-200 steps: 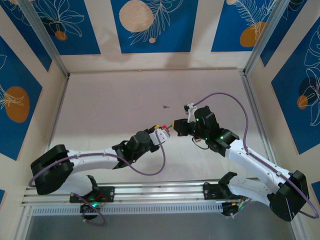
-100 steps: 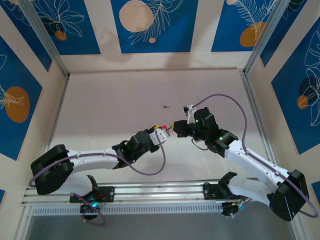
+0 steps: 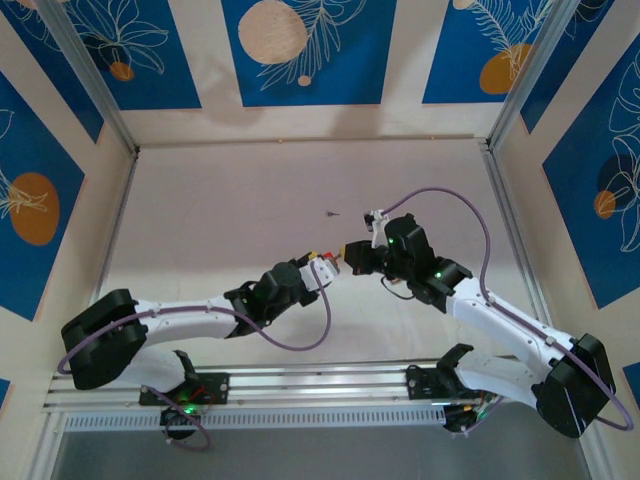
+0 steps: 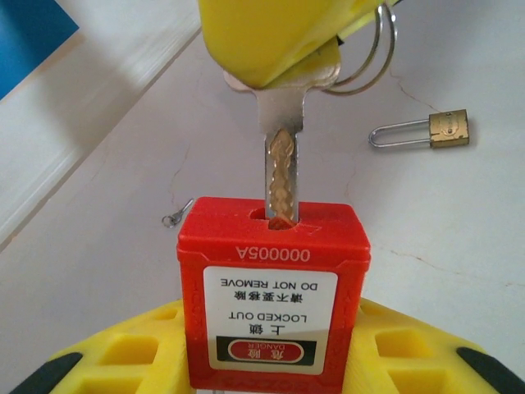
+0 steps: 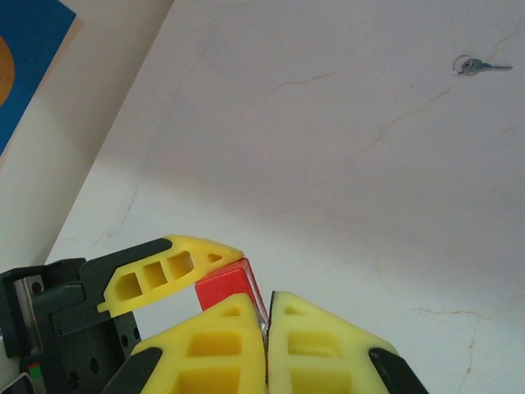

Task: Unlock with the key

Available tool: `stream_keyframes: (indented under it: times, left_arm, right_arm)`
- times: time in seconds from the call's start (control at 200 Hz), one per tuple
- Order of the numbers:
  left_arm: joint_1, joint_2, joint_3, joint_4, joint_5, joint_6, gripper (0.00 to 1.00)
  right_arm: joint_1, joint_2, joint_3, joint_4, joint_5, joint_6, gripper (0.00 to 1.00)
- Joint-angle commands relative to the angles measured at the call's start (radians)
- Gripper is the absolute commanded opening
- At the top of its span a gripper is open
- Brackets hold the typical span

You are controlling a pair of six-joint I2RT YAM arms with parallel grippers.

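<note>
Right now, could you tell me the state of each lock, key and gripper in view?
red padlock: held by the left gripper, key in it.
key: partly inserted in the red padlock, gripped by the right gripper.
brass padlock: lying on the table, looks closed.
small key: lying loose on the table.
left gripper: shut on the red padlock.
right gripper: shut on the key.

A robot lab test cell: a pale table point(image 3: 250, 200) walled by blue floral panels point(image 3: 310, 70), aluminium posts point(image 3: 92, 82) at its far corners, an extrusion rail point(image 3: 320, 375) along its near edge
</note>
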Motion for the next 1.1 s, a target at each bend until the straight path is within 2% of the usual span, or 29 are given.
stream_keyframes:
  times: [0.0, 0.4, 0.795, 1.096]
  left_arm:
    - [0.002, -0.031, 0.048, 0.011, 0.042, -0.047, 0.30]
    - [0.029, -0.080, 0.076, -0.028, 0.079, -0.115, 0.30]
    - [0.031, -0.064, 0.137, -0.107, 0.099, -0.092, 0.30]
    - [0.032, -0.070, 0.144, -0.087, 0.104, -0.114, 0.30]
  right_arm:
    - [0.008, 0.032, 0.006, 0.002, -0.054, -0.061, 0.00]
    - [0.019, 0.058, 0.001, 0.015, -0.071, -0.067, 0.00]
    - [0.046, 0.139, 0.039, -0.005, -0.091, -0.048, 0.00]
    - [0.074, 0.183, 0.041, 0.017, -0.088, -0.043, 0.00]
